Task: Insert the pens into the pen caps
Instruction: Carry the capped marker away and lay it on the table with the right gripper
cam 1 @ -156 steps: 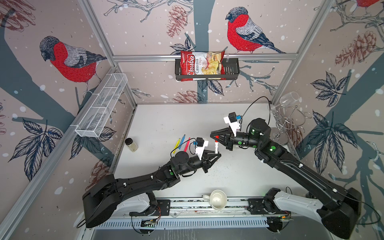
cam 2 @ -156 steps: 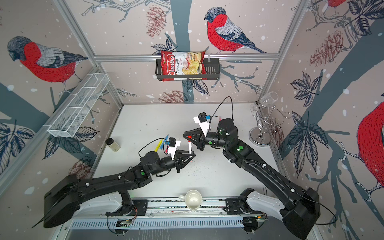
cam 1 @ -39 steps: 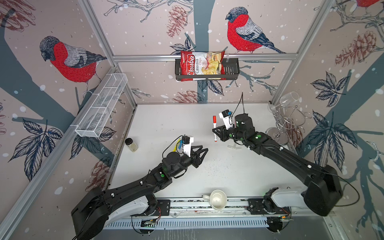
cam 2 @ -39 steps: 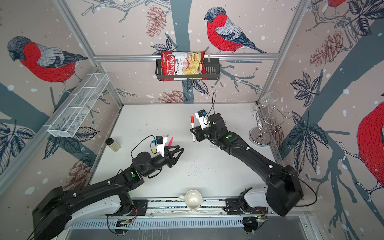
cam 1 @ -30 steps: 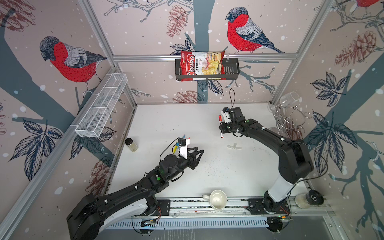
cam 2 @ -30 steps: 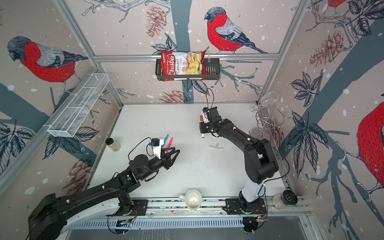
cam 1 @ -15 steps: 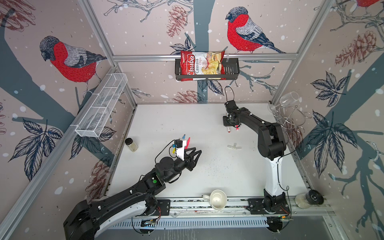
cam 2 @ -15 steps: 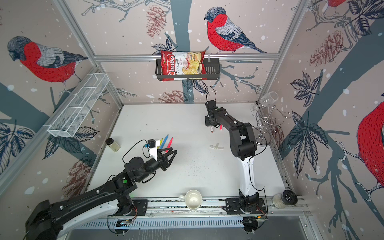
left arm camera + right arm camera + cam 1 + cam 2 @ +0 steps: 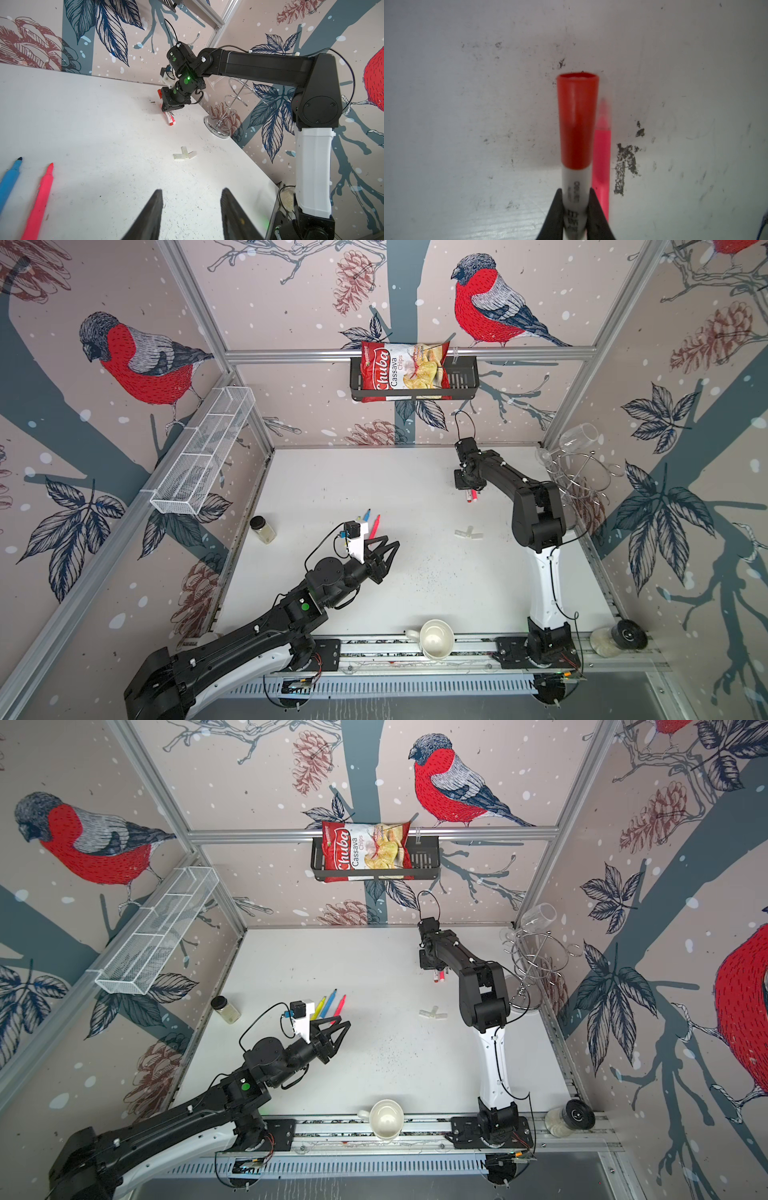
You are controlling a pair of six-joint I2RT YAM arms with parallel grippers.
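— What is the right tool (image 9: 576, 193) holding, way at the back of the desk (image 9: 374, 472)?

— A white pen (image 9: 576, 176). The two black fingers pinch the white part tight. The red cap (image 9: 578, 120) is already on the end.

— Why is it so low?

— I think it wants to lay that pen down next to the far pink pen (image 9: 601, 162). That one lies flat on the desk, just beside it. It looks to me like the spot for pens that are done. I can't tell if the white pen touches the desk.

— And the left tool (image 9: 191, 199)?

— It holds nothing. Its fingers stand partway apart, above the desk, and they point toward the caps.

— Why does it hang there?

— The pens with no caps lie close by. There is a yellow pen (image 9: 319, 1007), a blue pen (image 9: 10, 178) and a near pink pen (image 9: 39, 201). They lie side by side with their tips bare. My guess is that it will pick one of them next.

— Where are their caps?

— Three whitish caps (image 9: 184, 155) lie in a little bunch, touching each other. They are out on the desk between the two tools, nearer the right arm.

— Are there any words to read?

— Yes. The chip bag (image 9: 403, 371) in the black basket (image 9: 461, 381) on the back wall says "Chuba Cassava Chips". The white pen has small dark letters too, but they are too blurry for me.
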